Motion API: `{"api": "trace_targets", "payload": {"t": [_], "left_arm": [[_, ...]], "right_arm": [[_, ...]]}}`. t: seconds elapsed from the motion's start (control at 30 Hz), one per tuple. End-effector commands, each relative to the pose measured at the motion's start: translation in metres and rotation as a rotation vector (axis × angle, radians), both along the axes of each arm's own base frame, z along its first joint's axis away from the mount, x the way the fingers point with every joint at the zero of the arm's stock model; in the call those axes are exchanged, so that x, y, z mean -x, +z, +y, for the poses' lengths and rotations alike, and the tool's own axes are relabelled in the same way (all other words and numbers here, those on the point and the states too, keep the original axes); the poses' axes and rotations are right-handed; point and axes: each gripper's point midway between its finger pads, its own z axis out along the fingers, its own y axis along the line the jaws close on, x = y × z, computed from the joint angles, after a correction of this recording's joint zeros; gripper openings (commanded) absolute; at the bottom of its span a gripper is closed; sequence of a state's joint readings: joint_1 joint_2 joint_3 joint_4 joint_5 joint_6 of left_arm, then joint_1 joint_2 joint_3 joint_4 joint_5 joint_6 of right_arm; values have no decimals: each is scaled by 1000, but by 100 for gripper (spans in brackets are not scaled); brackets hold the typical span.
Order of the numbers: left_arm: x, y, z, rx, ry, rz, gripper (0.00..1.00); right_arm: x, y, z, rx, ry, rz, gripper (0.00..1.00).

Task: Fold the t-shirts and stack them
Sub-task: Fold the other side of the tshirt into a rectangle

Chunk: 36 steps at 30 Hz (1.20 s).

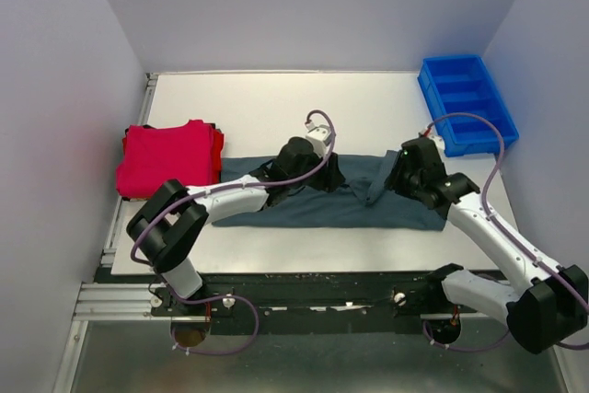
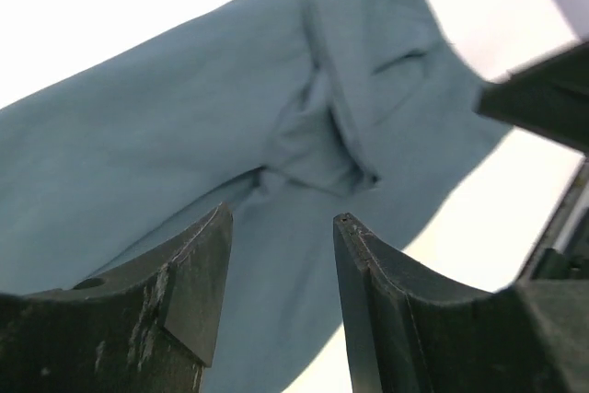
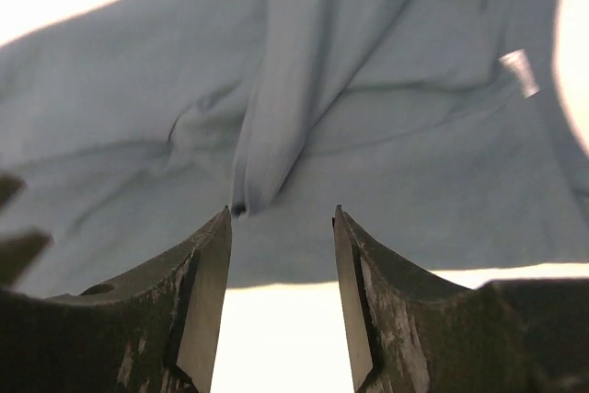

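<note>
- Table (image 1: 276, 98): work sits in the left and middle. A blue bin (image 1: 465, 103) is at the far right corner, and no shirts are visible in it.
- Grey t-shirt (image 1: 322, 211): lies flat across the middle of the table as a long band. Looks part-folded only, with a rumpled ridge bunched near its centre. My read is that it needs a cross fold or two, then a move onto the stack.
- Red t-shirts (image 1: 166, 158): folded and piled at the left edge, so that part looks done. I can't count the layers from above.
- Left gripper (image 2: 282, 215): jaws parted, nothing between them, hovering over the grey cloth.
- Right gripper (image 3: 281, 213): jaws also parted and empty. A fold tip ends just beside one finger.
- Hidden: both arms cover the grey shirt's centre in the top view, and the table is blown out white in the wrist views.
</note>
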<state>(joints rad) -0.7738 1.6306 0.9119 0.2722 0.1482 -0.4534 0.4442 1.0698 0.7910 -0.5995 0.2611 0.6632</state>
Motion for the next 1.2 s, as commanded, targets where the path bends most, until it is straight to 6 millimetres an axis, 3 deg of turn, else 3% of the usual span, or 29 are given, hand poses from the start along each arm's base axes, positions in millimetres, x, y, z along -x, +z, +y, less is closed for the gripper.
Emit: {"api": "trace_targets", "payload": {"t": [0.0,0.13,0.23,0.5,0.67,1.0,1.17], "left_arm": [[17,20,-51,94,-109,-3,61],[21,17,-81,99,-135,36,61],[16,4,-98,52,-138,93,60],[-2,-30,-123,-28,-120,204,60],[-9,-37,-145,-21,-137,263,59],[-26,-60,-157,-21,-108,370,59],[-24,-53,-166,46,-143,371,52]], "right_arm": [[-24,26,-37,39,-100,-94,56],[-32,40,-54,39,-149,-159,56],[-35,46,-65,36,-197,-199,56],[-38,56,-82,22,-264,-290,55],[-37,61,-86,13,-281,-327,54],[-38,56,-84,-10,-257,-327,54],[-38,53,-83,-18,-252,-320,53]]}}
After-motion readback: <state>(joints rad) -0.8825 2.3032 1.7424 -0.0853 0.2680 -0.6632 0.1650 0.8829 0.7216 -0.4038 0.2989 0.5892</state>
